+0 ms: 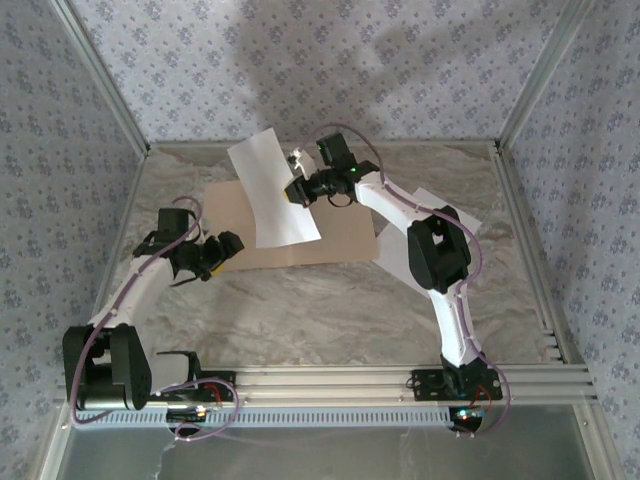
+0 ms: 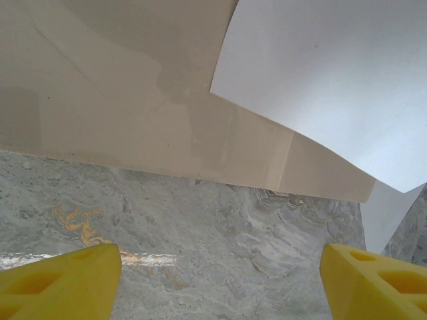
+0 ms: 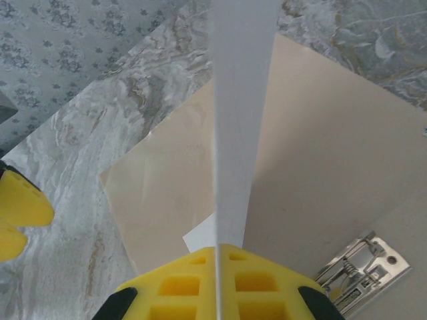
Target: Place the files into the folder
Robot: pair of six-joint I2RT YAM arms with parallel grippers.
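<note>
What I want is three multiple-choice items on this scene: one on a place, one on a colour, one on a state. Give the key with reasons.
1. Where does the lifted sheet hang?
A) over the folder
B) flat beside the right arm's base
C) under the left arm

2. What colour is the folder?
A) green
B) tan
C) black

3. How is the left gripper?
A) shut on the sheet
B) shut on the clip
C) open, empty

Key:
1 A, the top view shows it above the brown leaves.
2 B, both wrist views show tan card.
3 C, its yellow fingers stand wide apart over bare table.

Matt paper sheet (image 1: 272, 190); faintly glossy cardboard folder (image 1: 340, 242).
</note>
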